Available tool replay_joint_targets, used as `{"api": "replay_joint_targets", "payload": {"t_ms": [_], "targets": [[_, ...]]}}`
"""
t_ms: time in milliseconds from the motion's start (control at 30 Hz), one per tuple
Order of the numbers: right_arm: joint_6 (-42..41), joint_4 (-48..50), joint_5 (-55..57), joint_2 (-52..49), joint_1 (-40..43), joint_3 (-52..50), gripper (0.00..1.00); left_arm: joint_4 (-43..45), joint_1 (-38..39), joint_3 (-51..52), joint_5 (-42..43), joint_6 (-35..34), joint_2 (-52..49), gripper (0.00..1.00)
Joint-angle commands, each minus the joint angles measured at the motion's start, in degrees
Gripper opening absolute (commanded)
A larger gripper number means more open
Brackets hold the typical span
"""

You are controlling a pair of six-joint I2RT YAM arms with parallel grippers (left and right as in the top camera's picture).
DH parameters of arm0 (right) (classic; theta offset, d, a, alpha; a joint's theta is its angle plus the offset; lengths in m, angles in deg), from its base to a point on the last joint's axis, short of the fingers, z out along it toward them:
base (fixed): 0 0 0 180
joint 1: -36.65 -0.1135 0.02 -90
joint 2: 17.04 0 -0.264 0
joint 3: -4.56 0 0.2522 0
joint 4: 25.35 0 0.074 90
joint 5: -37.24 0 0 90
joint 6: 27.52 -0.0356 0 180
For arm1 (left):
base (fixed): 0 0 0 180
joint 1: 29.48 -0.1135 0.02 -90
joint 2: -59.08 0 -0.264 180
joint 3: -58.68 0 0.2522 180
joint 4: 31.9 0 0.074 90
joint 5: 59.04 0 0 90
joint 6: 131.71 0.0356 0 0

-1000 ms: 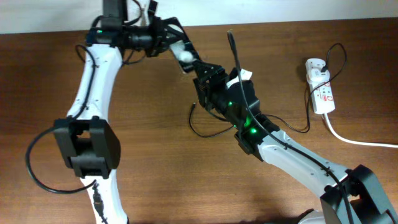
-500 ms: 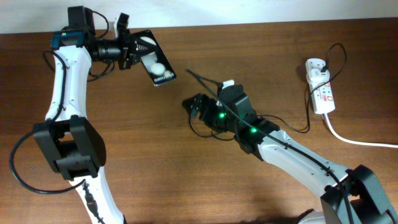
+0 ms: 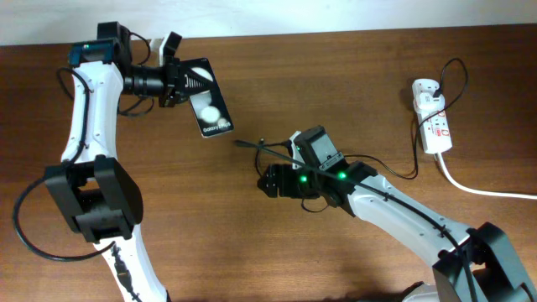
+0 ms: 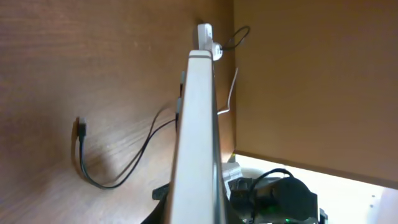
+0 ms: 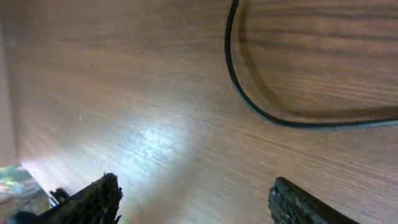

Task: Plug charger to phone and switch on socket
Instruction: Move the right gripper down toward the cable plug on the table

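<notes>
Two claws noted: left gripper [image 3: 178,81] pinches the phone [image 3: 208,101]; right gripper [image 3: 270,180] is spread and empty. Next, grasp the charger [image 5: 292,124] tip lying beyond its fingers.

**Arms parted, phone carried left**

A second ago your two arms met at the top centre of the overhead view. Since then the left gripper [image 3: 174,80] has carried the phone [image 3: 207,101] off to the left. The right gripper [image 3: 265,182] has swung lower in that view, and its fingers are now spread with nothing between them. The charger [image 3: 262,149] tip still lies on the table.
</notes>
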State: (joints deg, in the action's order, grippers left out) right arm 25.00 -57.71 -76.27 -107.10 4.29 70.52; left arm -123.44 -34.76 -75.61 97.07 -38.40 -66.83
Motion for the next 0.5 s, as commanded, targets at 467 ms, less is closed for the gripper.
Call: {"api": "replay_joint_targets", "payload": {"t_ms": [467], "targets": [[4.52, -6.34, 0.15, 0.66, -0.20, 0.20, 0.74, -4.83, -6.16, 0.07, 1.55, 3.74, 0.24, 0.00]]}}
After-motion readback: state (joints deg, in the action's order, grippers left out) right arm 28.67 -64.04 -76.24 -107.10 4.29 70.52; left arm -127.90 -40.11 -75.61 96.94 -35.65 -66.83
